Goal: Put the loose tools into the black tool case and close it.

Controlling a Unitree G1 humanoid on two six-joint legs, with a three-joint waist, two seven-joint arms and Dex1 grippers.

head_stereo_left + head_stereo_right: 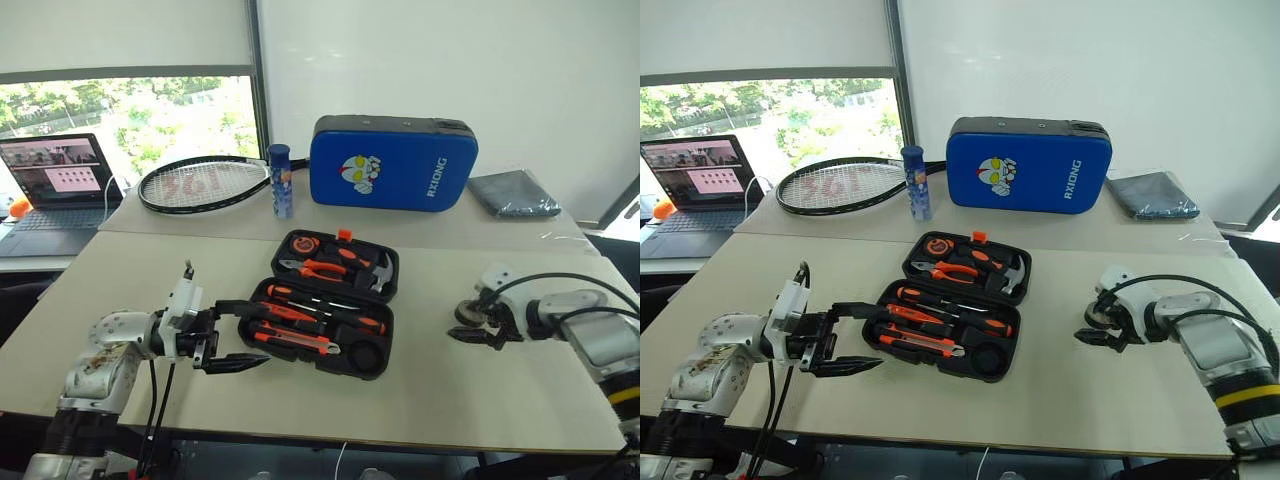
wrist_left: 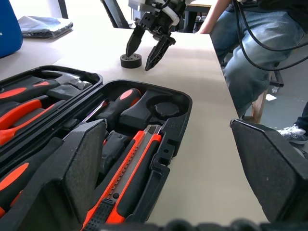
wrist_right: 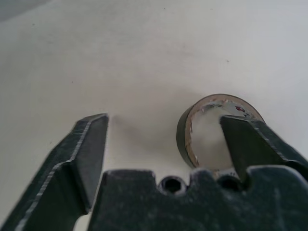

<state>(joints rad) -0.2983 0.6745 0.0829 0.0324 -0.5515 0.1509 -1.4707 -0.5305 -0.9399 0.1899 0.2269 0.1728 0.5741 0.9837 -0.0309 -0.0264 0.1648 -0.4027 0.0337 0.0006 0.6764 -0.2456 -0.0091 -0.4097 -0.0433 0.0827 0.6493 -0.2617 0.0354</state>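
Observation:
The black tool case lies open at the table's middle. Its lower tray holds an orange-and-black utility knife and screwdrivers. Pliers and a hammer sit in the lid. A small black tape roll lies flat on the table to the right of the case. My right gripper is open and tilted down at the roll. In the right wrist view one finger stands over the ring's hole and the roll's wall lies between the fingers. My left gripper is open at the case's left end, holding nothing.
At the back stand a blue padded case, a tennis racket and a blue can. A laptop is at the far left and a dark folded cloth at the back right. A seated person's legs show beyond the table's front edge.

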